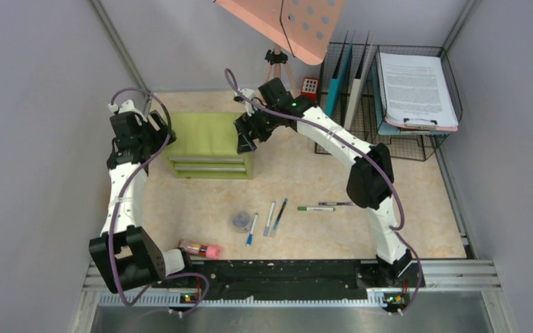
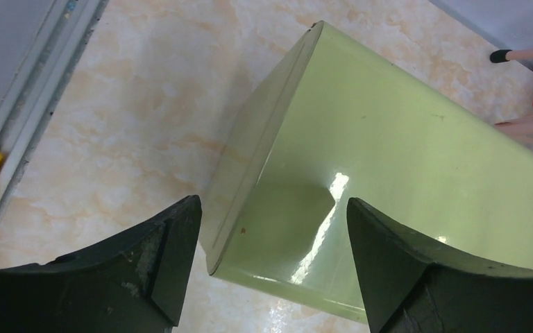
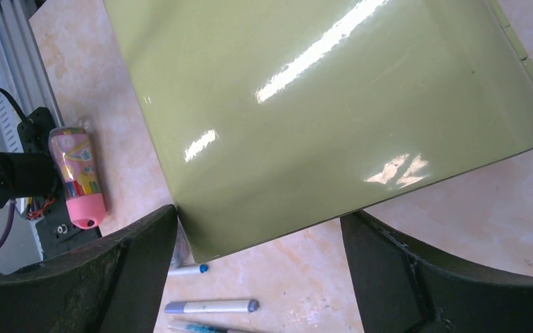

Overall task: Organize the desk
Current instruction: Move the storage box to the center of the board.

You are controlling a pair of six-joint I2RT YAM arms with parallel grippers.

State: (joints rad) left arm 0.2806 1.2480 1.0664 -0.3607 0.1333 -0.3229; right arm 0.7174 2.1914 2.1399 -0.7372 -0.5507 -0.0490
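Left gripper (image 2: pixel 272 202) and right gripper (image 3: pixel 258 212), both spread empty, hang from my bent arms over the green cabinet (image 2: pixel 388 173) below.

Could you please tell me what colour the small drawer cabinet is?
The cabinet is light green; top external view.

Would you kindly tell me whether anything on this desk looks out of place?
Yes: pens lie scattered at odd angles on the desk before the green cabinet, and a pink-capped tube lies sideways by the rail.
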